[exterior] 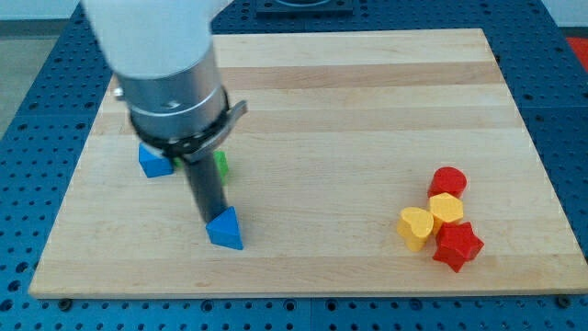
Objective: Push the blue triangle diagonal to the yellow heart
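Contact made: my tip [213, 219] touches blue triangle [226, 230] on its upper-left, no fingers fitted so nothing held; next, long push rightward toward yellow heart [415, 227].

two blue blocks [226, 230] [154, 162], one green [221, 165], two yellow [415, 228] [446, 209], two red [448, 181] [457, 246].

Wooden board [367, 110] carries: blue triangle [226, 229], blue block [154, 163], green block [221, 165], yellow heart [415, 227], yellow block [446, 209], red cylinder [449, 180], red star [457, 246].
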Controlling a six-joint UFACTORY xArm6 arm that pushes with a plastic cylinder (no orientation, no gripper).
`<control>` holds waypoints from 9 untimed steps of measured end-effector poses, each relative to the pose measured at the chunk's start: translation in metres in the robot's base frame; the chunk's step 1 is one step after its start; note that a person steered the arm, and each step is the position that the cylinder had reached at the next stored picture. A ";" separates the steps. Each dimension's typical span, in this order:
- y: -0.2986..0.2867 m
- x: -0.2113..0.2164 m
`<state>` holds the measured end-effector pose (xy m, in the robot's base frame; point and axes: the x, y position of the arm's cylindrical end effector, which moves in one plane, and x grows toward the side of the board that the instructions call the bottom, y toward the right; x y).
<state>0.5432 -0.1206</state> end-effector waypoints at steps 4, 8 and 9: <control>0.114 0.026; 0.057 -0.003; 0.114 -0.007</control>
<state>0.5359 -0.0065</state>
